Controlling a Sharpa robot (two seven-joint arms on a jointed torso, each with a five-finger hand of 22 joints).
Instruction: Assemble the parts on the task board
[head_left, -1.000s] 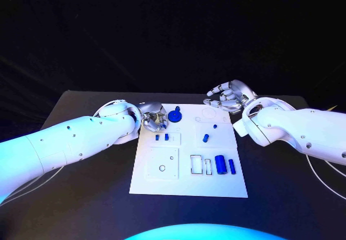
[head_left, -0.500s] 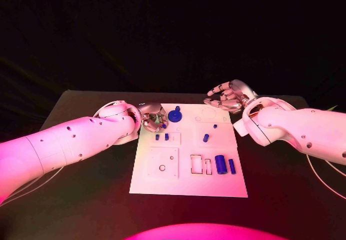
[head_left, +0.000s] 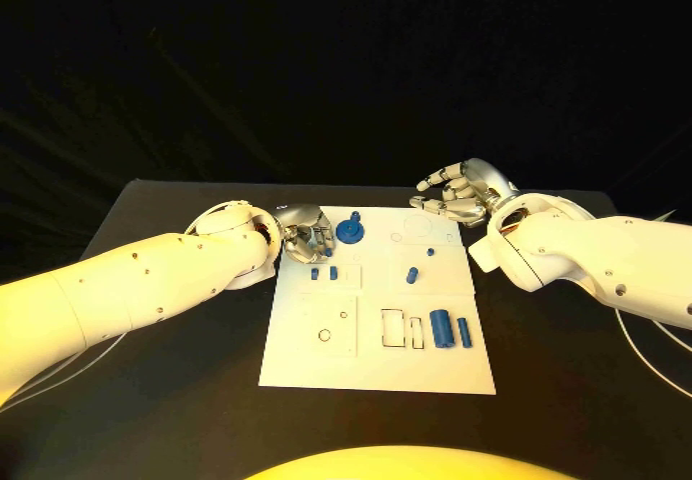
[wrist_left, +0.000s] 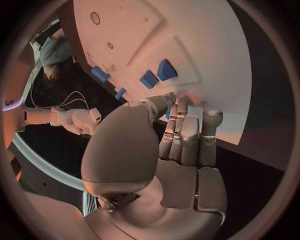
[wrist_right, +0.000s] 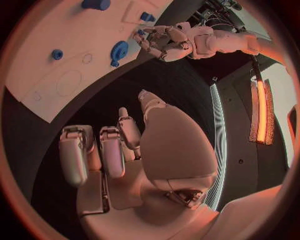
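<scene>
The white task board (head_left: 378, 360) lies in the middle of the black table. My left hand (head_left: 306, 234) hovers at the board's far left corner, beside a round blue part (head_left: 349, 234). Its fingers (wrist_left: 187, 131) are curled against the thumb, and a small blue (wrist_left: 168, 113) peg shows on the board below them. Two short blue pegs (head_left: 325, 272) stand just near of that hand. My right hand (head_left: 459, 195) hangs over the table beyond the board's far right corner, fingers (wrist_right: 100, 150) loosely bent, thumb apart, holding nothing. From the right wrist I see the left hand (wrist_right: 164, 40) and the round part (wrist_right: 118, 50).
Two more small blue parts (head_left: 413, 275) sit mid-board on the right. A thick blue cylinder (head_left: 441, 328) and a slim one (head_left: 464, 332) lie by rectangular slots (head_left: 394, 328). A square recess (head_left: 329, 325) takes the near left. Black table (head_left: 173, 360) surrounds the board.
</scene>
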